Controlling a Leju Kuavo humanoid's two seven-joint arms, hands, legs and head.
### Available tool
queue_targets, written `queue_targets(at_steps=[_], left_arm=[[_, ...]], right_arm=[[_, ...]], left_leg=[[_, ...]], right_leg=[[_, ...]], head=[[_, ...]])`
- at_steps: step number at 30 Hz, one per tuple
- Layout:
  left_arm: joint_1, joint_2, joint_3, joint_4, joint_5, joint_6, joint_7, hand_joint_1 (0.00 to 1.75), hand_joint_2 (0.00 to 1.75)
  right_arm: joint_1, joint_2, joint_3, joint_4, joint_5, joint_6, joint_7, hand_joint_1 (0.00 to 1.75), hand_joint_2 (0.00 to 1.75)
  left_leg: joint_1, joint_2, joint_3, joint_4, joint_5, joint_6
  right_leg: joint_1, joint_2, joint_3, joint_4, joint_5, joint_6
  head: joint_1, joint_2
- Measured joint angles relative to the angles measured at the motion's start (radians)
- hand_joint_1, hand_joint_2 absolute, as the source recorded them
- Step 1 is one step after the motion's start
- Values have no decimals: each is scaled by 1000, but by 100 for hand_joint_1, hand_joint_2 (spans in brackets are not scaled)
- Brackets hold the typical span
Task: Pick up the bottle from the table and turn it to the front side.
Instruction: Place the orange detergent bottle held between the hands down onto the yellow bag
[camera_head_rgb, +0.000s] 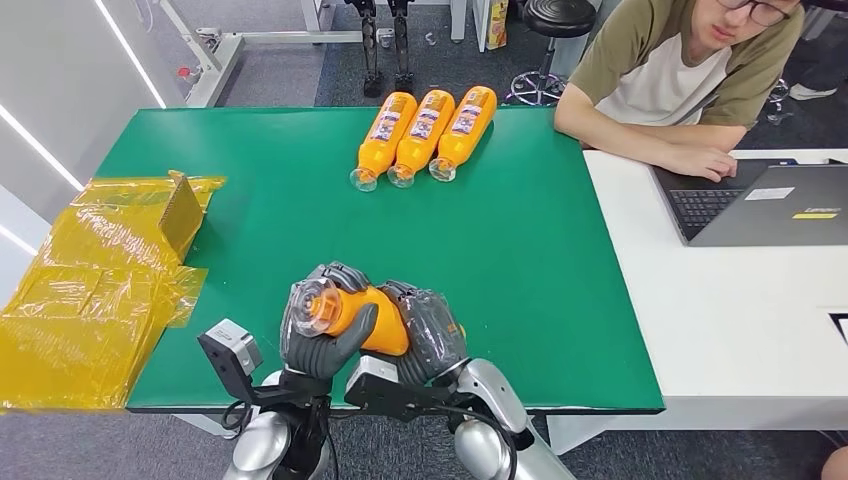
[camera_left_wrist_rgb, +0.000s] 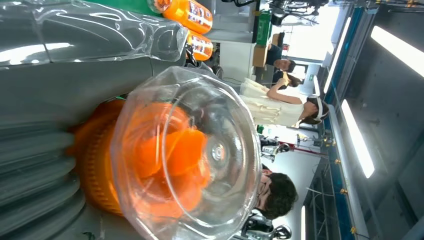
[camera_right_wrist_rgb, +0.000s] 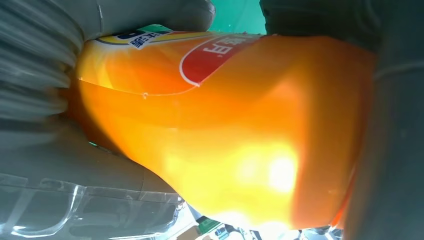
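Left hand (camera_head_rgb: 322, 335): wrapped round the cap end of the orange bottle (camera_head_rgb: 365, 318).
Bottle: held off the green table (camera_head_rgb: 540, 260), above the near edge, clear cap (camera_left_wrist_rgb: 187, 150) toward the camera.
Right hand (camera_head_rgb: 428, 332): closed on the bottle's body (camera_right_wrist_rgb: 225, 135).
Far edge: three orange bottles (camera_head_rgb: 425, 130) lie side by side.
Risk: the smooth body may be let slip while turned, if one grip is loosened early.

The head view is bright, evenly lit and sharp, with soft shadows. White ceiling strip lights (camera_left_wrist_rgb: 357, 145) glare in the left wrist view. The close orange plastic bottle (camera_right_wrist_rgb: 235, 135) blurs, with a hot highlight.
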Motion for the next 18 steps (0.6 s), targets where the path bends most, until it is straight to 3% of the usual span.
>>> queue_targets(at_steps=[16,17,18], left_arm=[[4,-3,0,0,0,7,-9,175,175],[4,-3,0,0,0,7,-9,175,175],[4,-3,0,0,0,7,-10,175,175]], right_arm=[[3,0,-3,-6,19,12,5,175,175],[3,0,-4,-6,23,12,6,163,175],[3,0,-5,-6,29,12,7,122,175]], left_leg=[[0,0,0,0,0,0],[0,0,0,0,0,0],[0,0,0,0,0,0]], right_leg=[[0,0,0,0,0,0],[0,0,0,0,0,0],[0,0,0,0,0,0]], head=[[0,0],[0,0],[0,0]])
